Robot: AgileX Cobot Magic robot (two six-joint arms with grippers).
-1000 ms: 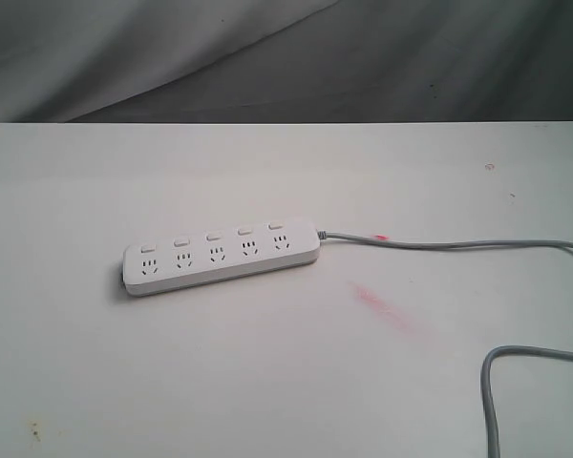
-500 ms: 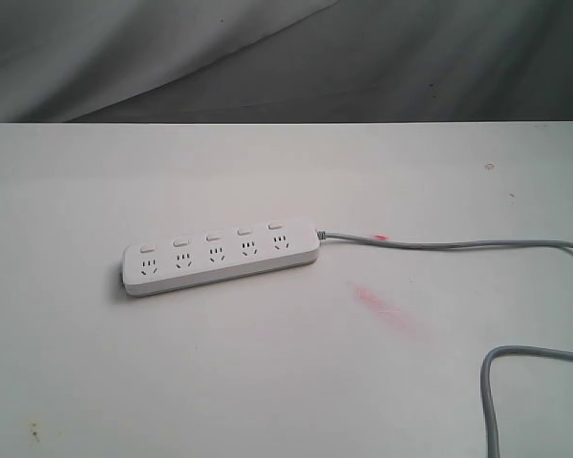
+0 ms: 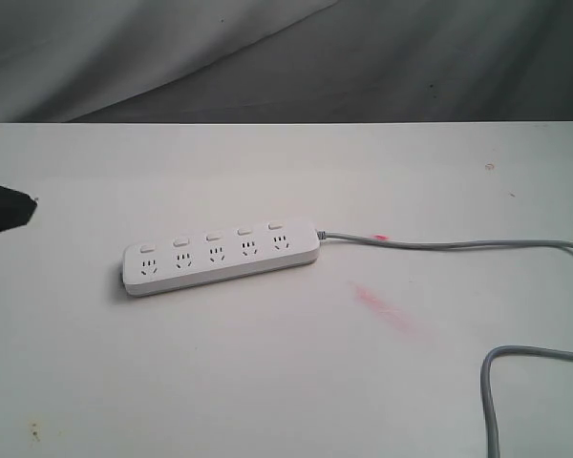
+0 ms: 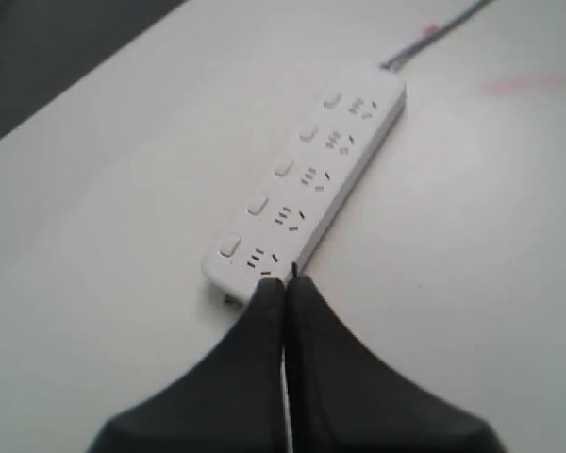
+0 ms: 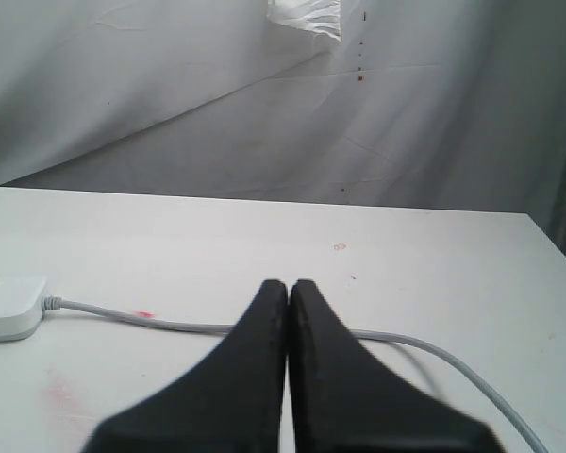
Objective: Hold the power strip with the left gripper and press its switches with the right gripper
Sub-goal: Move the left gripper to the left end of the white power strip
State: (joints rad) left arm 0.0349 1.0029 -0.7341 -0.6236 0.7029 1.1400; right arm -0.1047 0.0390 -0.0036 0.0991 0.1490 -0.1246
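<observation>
The white power strip (image 3: pixel 220 258) lies flat on the table, its grey cord (image 3: pixel 439 243) running off to the right. Its five switches (image 3: pixel 210 236) sit in a row along the far side, one above each socket. My left gripper (image 3: pixel 8 210) shows as a black shape at the left edge, apart from the strip. In the left wrist view my left gripper (image 4: pixel 285 281) is shut and empty, its tips just short of the power strip (image 4: pixel 307 179) and the switches (image 4: pixel 283 168). My right gripper (image 5: pixel 289 283) is shut and empty above the cord (image 5: pixel 170 324); only the strip's end (image 5: pixel 9 307) shows there.
The cord loops back near the front right corner (image 3: pixel 501 382). A pink smear (image 3: pixel 387 307) marks the white table (image 3: pixel 267 382) right of the strip. A grey cloth backdrop (image 3: pixel 267 57) hangs behind the far edge.
My left gripper has come into the exterior view at the left edge; earlier no arm showed there. The power strip and cord have not moved.
</observation>
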